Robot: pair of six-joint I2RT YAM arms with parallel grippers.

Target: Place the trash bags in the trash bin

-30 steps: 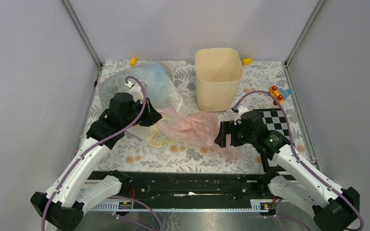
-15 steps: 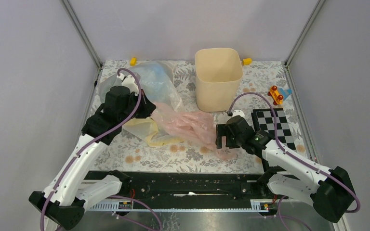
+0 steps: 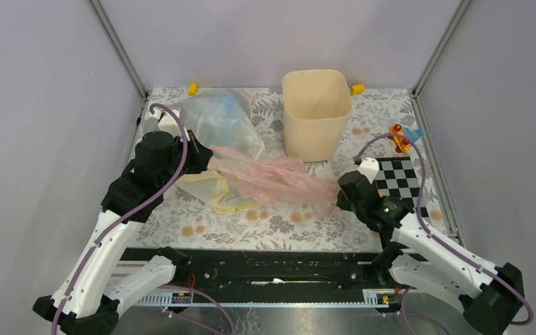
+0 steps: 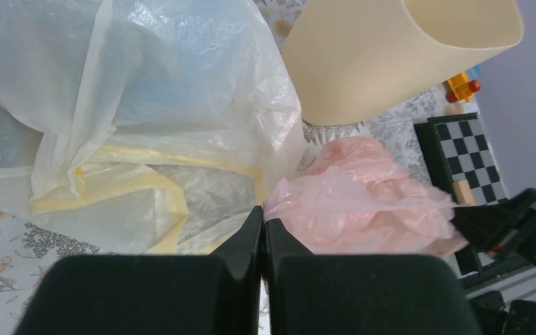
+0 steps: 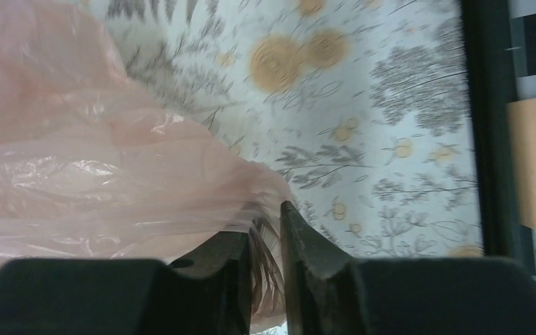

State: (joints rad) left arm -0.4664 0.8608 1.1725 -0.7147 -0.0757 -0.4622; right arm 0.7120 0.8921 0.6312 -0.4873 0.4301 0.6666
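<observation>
- Two bags lie on the counter point(image 3: 279, 225) and none is in the trash bin point(image 3: 315, 112) yet. The pink bag point(image 3: 269, 178) is mid-counter, the bluish-clear bag's yellow edge point(image 3: 213, 190) lies under its left end, and the rest of that bag point(image 3: 216, 118) is heaped at back left.
- Pink bag spans claw to claw as a long crumpled band, just in front of the bin's near wall and outside it.
- Left claw point(image 4: 262, 215): fingers pressed together, pinching the pink film's left end at the tips. A yellow fold sits right beside the tips; can't tell if it's caught too.
- Right claw point(image 5: 265, 222): narrow gap with pink film bunched between the fingers at the bag's right end, low over the counter.
- My read on the two-end hold: the film has no stiffness, so one pinch would leave it trailing. Two pinches should carry it as a sling over the rim.
- Film is thin, translucent, crinkly and glossy on the folds. It will likely slip or tear before it resists.
- Bin is rigid cream plastic, a rounded square tapering down, open-topped and upright. The opening is wide but the wall is tall, so the bag needs real lift.
- Counter has a floral print cover. A checkerboard point(image 3: 401, 178) lies just right of the right claw, and a small toy point(image 3: 399, 136) sits behind it, clear of the path to the bin.
</observation>
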